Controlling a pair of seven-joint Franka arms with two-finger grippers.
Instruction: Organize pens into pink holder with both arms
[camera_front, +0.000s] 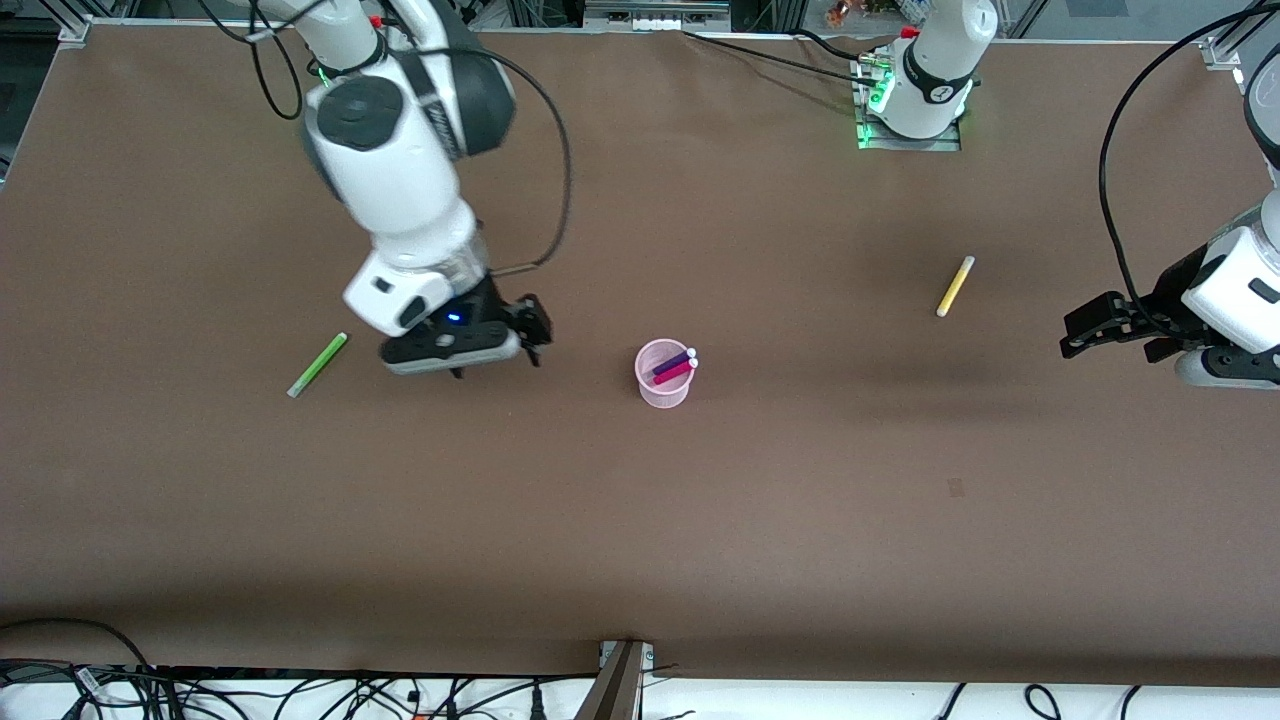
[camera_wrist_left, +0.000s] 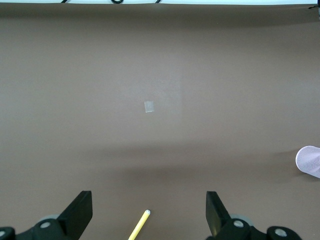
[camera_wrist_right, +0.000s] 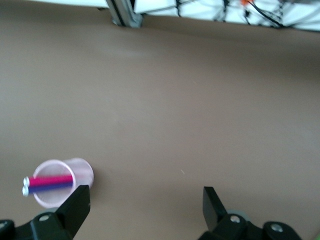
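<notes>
**Two pens in the holder, two on the desk**

The right end effector hangs with fingers spread and empty over the desk, between the lime green pen and the pink holder. The holder contains the magenta pen and the purple pen, seemingly leaning on its rim. The left end effector, also spread and empty, hovers near the yellow pen.

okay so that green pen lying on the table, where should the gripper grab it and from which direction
Grip the green pen at mid-length, coming straight down from above. It lies flat on the bare table with free space along both long sides, so fingers can close across its thin width. The open right gripper hangs beside it, toward the pink holder.
</notes>
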